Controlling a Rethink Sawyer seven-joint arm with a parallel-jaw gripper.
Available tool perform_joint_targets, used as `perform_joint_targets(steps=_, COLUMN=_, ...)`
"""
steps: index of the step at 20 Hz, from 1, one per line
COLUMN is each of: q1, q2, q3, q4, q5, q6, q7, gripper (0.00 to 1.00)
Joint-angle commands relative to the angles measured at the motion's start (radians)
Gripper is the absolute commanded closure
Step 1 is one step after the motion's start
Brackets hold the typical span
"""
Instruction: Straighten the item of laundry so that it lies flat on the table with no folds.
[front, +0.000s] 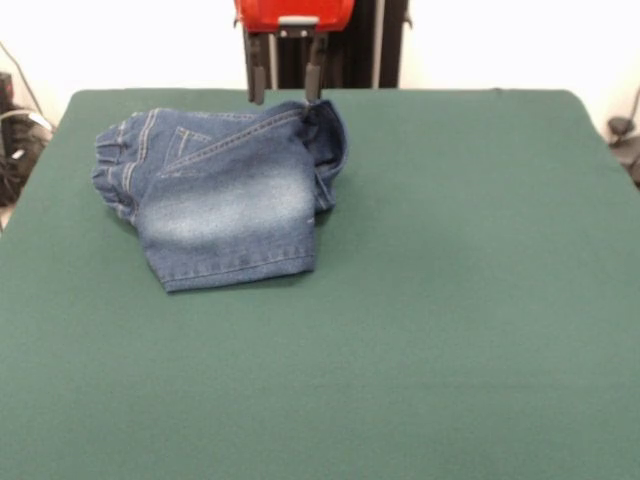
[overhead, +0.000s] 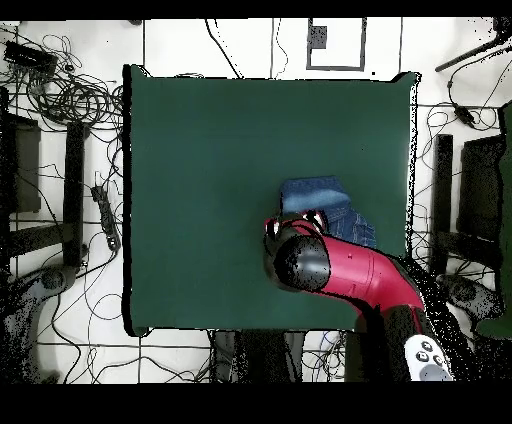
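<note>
A: Where does the small folded garment of faded blue denim (front: 225, 195) lie?

B: On the large rectangular surface covered in dark green felt-like cloth (front: 450, 330); in the front view it sits close to the far edge, toward the far left corner; in the overhead view it shows near the right edge, partly hidden under the red and black arm (overhead: 350, 268).

A: How is it lying?

B: Doubled over on itself, not flat; a whitish worn patch faces up on the top layer; a gathered band bunches at its left end in the front view, and a thick fold rises at its far right end; a hem runs along its near side.

A: And the two dark fingers (front: 287, 85)?

B: They hang from the red housing at the top of the front view, spread apart with a clear gap between them; the tips are just at the far edge of the denim, the right-hand one in that view reaching the raised fold; they grip nothing that I can see; whether a tip touches the cloth I cannot tell.

A: Anything around the surface?

B: Tangled cables (overhead: 70, 100) on the floor in the overhead view.
</note>
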Motion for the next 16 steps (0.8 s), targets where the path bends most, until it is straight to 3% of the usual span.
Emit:
perform_joint_targets(steps=1, q1=0.022, q2=0.132, q3=0.096, q4=0.114, q5=0.12, q6=-0.142, q7=0.342, gripper=0.0)
perform_joint_targets(steps=16, q1=-0.013, q2=0.113, q3=0.105, q4=0.152, q5=0.112, q6=-0.148, q7=0.243, gripper=0.0)
